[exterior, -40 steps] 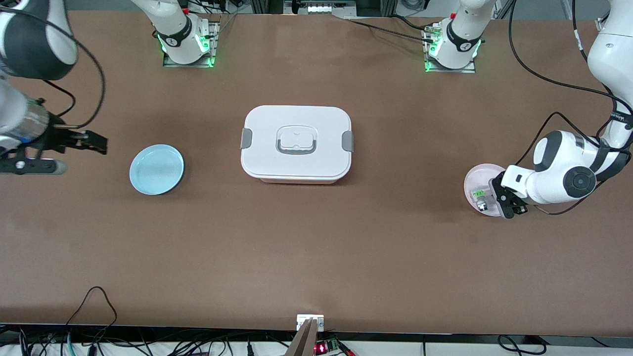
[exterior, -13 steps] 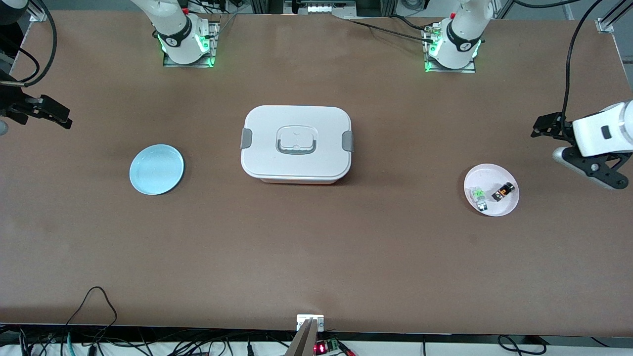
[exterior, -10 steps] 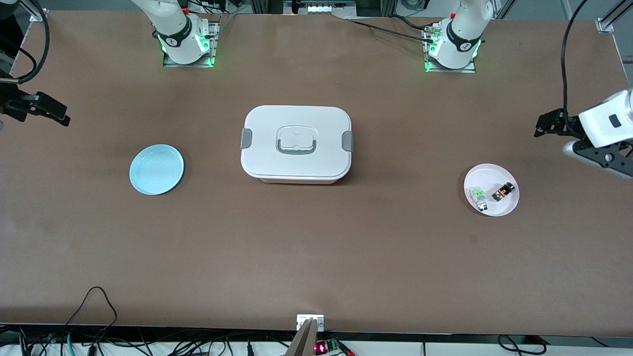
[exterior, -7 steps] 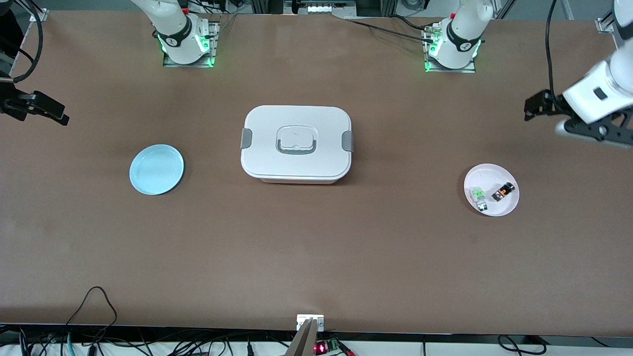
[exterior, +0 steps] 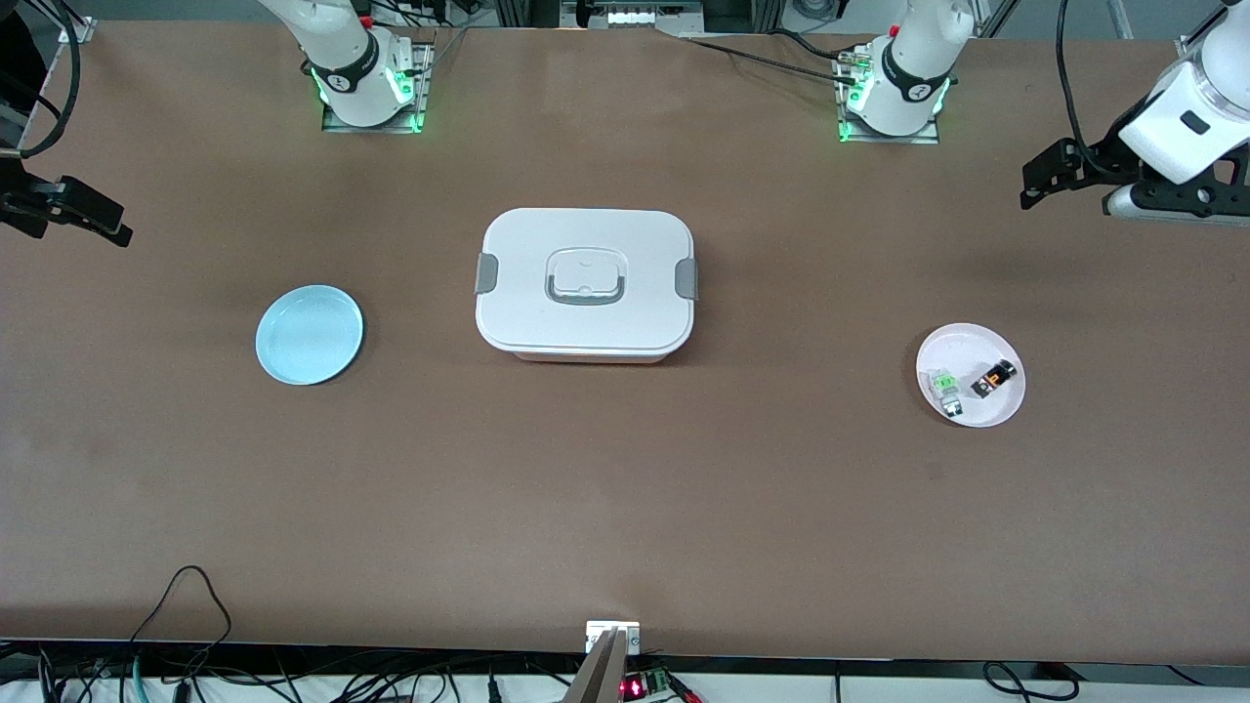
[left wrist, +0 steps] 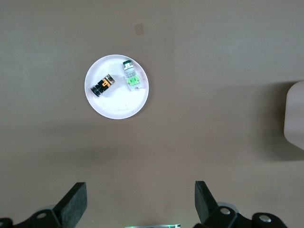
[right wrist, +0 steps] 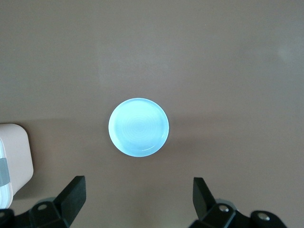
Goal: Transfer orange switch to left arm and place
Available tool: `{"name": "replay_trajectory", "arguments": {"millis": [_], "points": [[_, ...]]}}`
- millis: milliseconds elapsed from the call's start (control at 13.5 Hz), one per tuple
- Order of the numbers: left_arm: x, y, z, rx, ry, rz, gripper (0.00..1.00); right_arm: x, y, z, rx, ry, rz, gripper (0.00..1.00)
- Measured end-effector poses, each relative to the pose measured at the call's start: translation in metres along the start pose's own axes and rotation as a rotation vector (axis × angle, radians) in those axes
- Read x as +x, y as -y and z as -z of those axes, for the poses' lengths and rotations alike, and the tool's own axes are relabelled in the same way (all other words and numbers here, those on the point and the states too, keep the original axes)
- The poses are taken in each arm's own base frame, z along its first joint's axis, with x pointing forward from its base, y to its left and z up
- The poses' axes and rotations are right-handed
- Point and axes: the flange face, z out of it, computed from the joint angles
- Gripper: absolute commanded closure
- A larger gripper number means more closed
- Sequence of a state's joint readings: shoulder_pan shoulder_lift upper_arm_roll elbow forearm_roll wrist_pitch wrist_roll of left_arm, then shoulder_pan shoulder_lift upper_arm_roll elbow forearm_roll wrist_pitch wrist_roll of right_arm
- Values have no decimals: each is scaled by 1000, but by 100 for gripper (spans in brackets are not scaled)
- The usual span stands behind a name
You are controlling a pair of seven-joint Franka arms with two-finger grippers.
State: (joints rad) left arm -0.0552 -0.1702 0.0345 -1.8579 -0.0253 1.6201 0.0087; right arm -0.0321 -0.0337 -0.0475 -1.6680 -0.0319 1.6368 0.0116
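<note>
The orange switch (exterior: 994, 378) (left wrist: 103, 85), tiny and black with an orange middle, lies on a pale pink plate (exterior: 967, 347) (left wrist: 118, 102) toward the left arm's end of the table. My left gripper (exterior: 1037, 186) (left wrist: 140, 187) hangs open high over that end, apart from the plate, with nothing between its fingers. The white lidded box (exterior: 584, 283) (left wrist: 295, 114) (right wrist: 14, 156) stands mid-table. Over the table edge at the right arm's end, my right gripper (exterior: 107, 223) (right wrist: 138, 183) is open and empty.
A pale grey switch with a green part (exterior: 944, 387) (left wrist: 130, 78) shares the pink plate. A light blue plate (exterior: 310, 334) (right wrist: 138, 127) lies bare between the box and the right arm's end. Cables and a small device (exterior: 612, 635) line the table's near edge.
The left gripper, down at the pink plate three seconds ago, has risen and drawn away, uncovering the orange switch. The right gripper has pulled back to its table end and now holds nearly still.
</note>
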Motion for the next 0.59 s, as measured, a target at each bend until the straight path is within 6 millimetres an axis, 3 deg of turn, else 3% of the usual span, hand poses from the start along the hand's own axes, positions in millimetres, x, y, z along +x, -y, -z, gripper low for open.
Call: {"name": "replay_trajectory", "arguments": {"millis": [595], "points": [[18,-8,20,45,-28,-27,0,0,2,0,0,1,4,0]]}}
